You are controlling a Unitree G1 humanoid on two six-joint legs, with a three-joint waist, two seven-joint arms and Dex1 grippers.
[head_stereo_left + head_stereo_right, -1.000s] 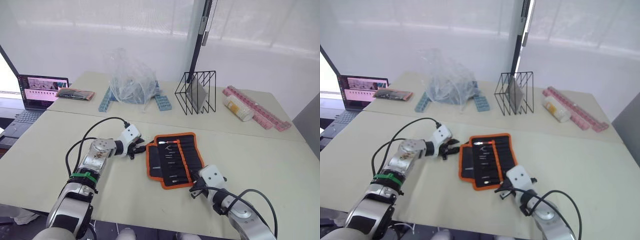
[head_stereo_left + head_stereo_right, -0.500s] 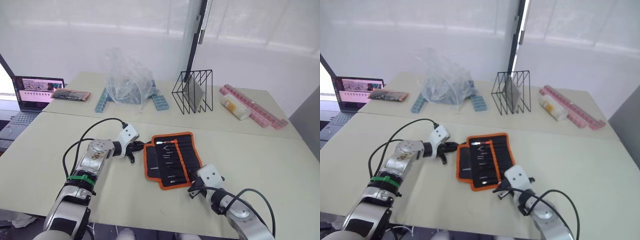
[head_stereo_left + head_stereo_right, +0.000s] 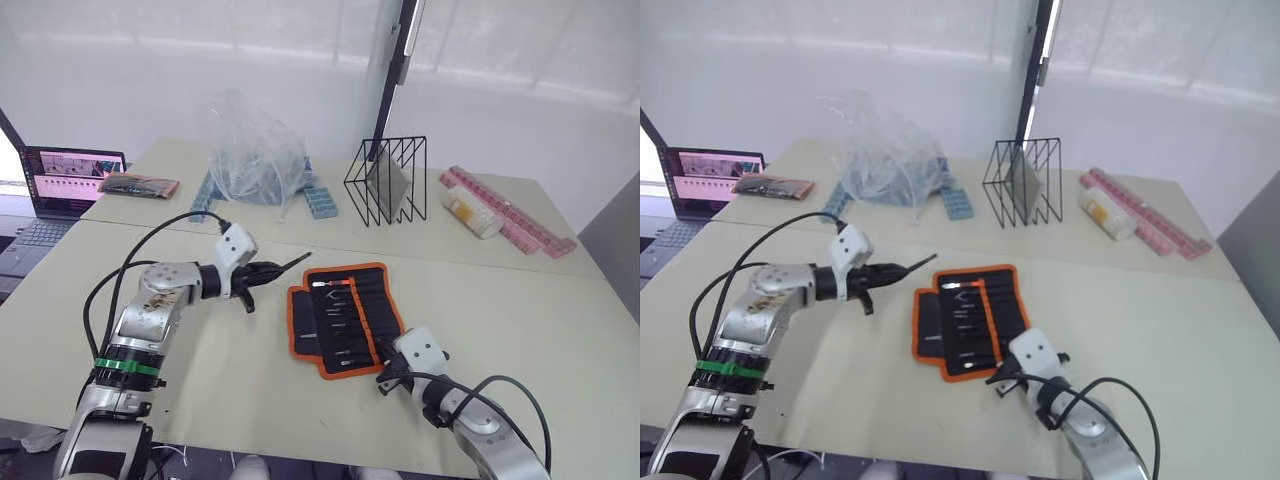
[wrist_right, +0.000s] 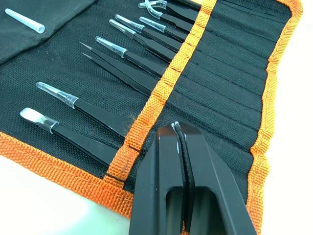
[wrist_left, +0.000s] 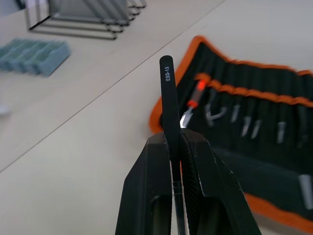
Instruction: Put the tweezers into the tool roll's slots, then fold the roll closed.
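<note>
The tool roll (image 3: 345, 315) lies open on the near table, black with orange edging. Several black tweezers (image 4: 122, 56) sit in its slots, most with clear caps on their tips. My left gripper (image 3: 262, 273) hovers above the table to the left of the roll. It is shut on one black tweezers (image 5: 167, 93) marked ESD-13, which points toward the roll's far left corner. My right gripper (image 4: 176, 128) is shut at the roll's near right corner, its tips beside the orange slot band (image 4: 161, 93).
Beyond the table's left edge is a laptop; on the far table are a small dark packet (image 3: 138, 185), a crumpled clear plastic bag (image 3: 255, 150) over blue-grey blocks (image 3: 322, 202), a black wire rack (image 3: 388, 180), a white cylinder (image 3: 462, 213) and pink strips (image 3: 510, 215). A loose clear cap (image 4: 22, 20) lies on the roll's flap.
My left gripper has risen from the table beside the roll's left edge, carrying one tweezers. The right gripper has stayed put.
</note>
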